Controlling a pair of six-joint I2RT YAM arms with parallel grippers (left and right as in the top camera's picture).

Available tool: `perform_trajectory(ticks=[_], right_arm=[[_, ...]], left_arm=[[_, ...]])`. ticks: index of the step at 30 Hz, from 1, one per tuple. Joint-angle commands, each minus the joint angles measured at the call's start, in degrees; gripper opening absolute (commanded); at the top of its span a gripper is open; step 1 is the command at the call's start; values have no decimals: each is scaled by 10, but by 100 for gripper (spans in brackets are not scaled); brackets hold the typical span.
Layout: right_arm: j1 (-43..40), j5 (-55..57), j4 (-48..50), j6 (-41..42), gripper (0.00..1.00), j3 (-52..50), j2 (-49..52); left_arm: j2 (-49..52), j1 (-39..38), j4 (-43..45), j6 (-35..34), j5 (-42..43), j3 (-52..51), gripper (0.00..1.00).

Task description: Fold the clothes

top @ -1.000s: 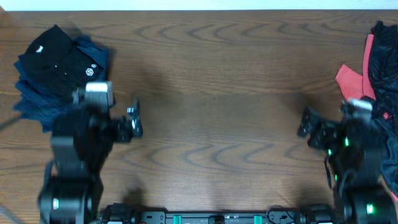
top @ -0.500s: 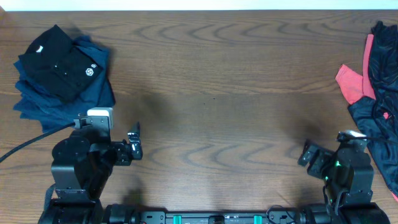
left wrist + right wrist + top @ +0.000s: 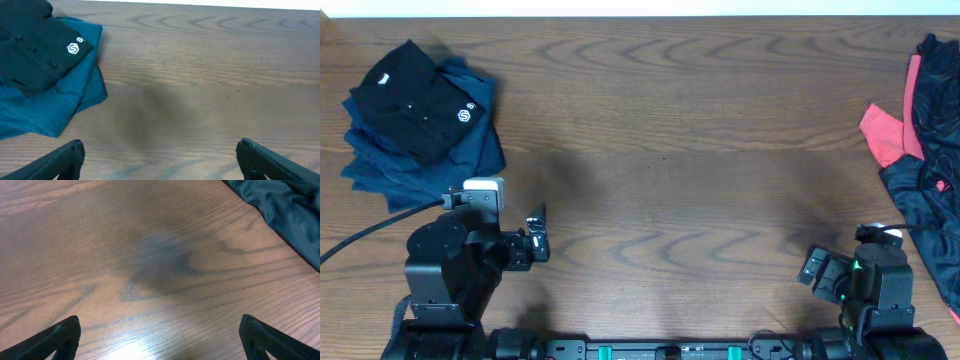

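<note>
At the near edge of the worktop [image 3: 660, 170] both arms sit close to their bases. The left gripper [image 3: 537, 233], by the near left corner, has its jaws spread wide and holds nothing. The right gripper [image 3: 812, 270], by the near right corner, is likewise spread and empty. Each wrist view shows only bare wood between the fingertips.

Beyond the right gripper, along the right edge up to the far right corner, lies the unfolded heap of clothes [image 3: 920, 190]. It is dark rumpled fabric, with a coral-red piece [image 3: 885, 130] showing on its inner side. In the far left corner sits a stack that looks already folded: a black shirt [image 3: 415, 100] with a small white logo [image 3: 464, 116] on top of a blue garment [image 3: 420, 165].

The fabric appears thin, limp and light, so it will likely sag and trail when lifted. A hem or corner standing proud of the heap seems the best place to pinch, ideally two corners at once.

The worktop is smooth, dark, grained wood with a slight sheen. Cloth lying flat on it may be hard to get a finger under. Past the far edge only a pale strip shows.
</note>
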Motion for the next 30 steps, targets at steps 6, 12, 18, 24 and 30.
perform_trajectory(ticks=[6,12,18,24,30], right_arm=[[-3,8,-1,7,99,-3,-13],[-3,8,-3,7,99,-6,-54],[-3,-17,5,17,99,-40,-121],[-3,-39,89,-38,99,-113,-197],[-3,-135,267,-185,99,-204,-246]], left_arm=[[-1,-1,-1,4,7,-2,98],[-1,-1,-1,4,7,-2,98],[-1,-1,-1,4,7,-2,98],[-1,-1,-1,4,7,-2,98],[-1,-1,-1,4,7,-2,98]])
